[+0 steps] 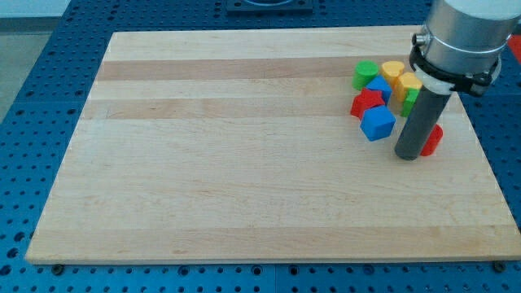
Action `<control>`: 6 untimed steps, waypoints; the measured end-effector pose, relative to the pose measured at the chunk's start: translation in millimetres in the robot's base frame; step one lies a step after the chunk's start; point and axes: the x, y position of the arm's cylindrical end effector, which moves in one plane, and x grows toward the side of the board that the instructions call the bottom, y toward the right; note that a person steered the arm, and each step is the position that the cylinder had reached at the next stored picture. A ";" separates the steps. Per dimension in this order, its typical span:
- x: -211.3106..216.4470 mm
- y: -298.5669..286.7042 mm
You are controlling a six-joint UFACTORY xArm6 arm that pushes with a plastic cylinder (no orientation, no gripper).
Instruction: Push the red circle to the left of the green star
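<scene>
The wooden surface (244, 163) fills most of the view, a pale plank board lying on a blue perforated bench (32, 122), and nearly all of it is bare. Over its right-hand part, from the view's top right, comes the grey arm (464, 37), ending in a dark rod (423, 118); my tip (409, 155) rests on the wood at the lower right edge of the block cluster. There are no jaws on this rig, only the rod, so nothing is spread or pinched. The blocks crowd together near the view's upper right. The blue cube (378, 123) sits just left of the rod, lowest of the group, touching the red block (365, 103) above it. A smaller blue block (378, 86) lies between that red one and the green block (365, 74) at the cluster's top left. Two yellow blocks (394, 71) (408, 84) stand to the right of these, close against the rod. The green star (409, 98) shows only as a sliver behind the rod, its shape hard to confirm. The red circle (432, 140) peeks out on the rod's right, touching or nearly touching my tip, mostly hidden.
</scene>
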 end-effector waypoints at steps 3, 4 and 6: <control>41.2 43.8; 16.4 42.0; -21.6 30.0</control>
